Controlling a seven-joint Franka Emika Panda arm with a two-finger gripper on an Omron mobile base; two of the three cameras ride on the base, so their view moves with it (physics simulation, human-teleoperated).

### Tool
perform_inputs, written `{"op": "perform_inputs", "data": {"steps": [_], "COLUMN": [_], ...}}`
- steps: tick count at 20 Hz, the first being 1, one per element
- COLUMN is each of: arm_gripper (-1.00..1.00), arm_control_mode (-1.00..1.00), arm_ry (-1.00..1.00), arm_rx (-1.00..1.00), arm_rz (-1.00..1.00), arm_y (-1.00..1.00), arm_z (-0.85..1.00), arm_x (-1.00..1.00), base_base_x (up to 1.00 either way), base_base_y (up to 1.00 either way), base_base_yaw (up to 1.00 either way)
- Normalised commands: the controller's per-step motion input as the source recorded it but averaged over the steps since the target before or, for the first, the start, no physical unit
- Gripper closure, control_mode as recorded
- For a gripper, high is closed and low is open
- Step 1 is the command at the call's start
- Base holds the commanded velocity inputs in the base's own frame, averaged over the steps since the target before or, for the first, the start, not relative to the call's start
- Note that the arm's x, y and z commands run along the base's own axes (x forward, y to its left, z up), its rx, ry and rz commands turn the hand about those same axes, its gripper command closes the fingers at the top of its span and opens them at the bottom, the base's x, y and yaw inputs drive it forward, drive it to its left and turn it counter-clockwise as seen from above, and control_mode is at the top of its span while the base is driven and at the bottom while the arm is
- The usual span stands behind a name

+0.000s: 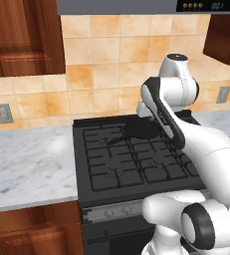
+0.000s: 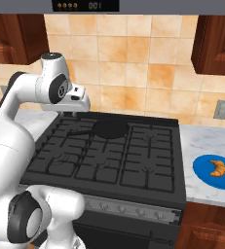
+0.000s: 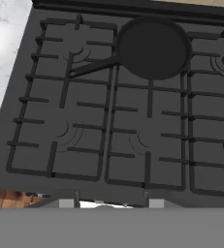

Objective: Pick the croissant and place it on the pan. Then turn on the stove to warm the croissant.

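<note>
Marble surface (image 2: 209,141) right of the stove (image 2: 109,155) carries a blue plate (image 2: 204,171) bearing the croissant (image 2: 216,168). On the stove's rear grate sits the pan (image 3: 153,47). The hand is spread.

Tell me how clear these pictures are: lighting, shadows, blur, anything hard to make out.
Left base view: flat, even light, slightly soft; the black pan nearly merges with the black stove. Right base view: same flat light; the croissant stands out brightly on its blue plate. Hand view: sharpest; the pan's rim and handle read clearly, with no glare.
</note>
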Motion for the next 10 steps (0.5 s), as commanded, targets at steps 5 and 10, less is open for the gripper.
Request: {"op": "perform_inputs", "data": {"steps": [5, 10], "arm_gripper": [-1.00, -1.00], "arm_control_mode": [-1.00, -1.00], "arm_ry": [-0.04, -0.02], "arm_rx": [0.06, 0.02], "arm_rz": [0.00, 0.00], "arm_y": [-0.33, -0.45], "arm_z": [0.00, -0.12], "arm_x": [-0.02, -0.02], "base_base_x": [0.00, 0.00], "base_base_y": [0.00, 0.00], "base_base_yaw": [0.00, 0.00]}}
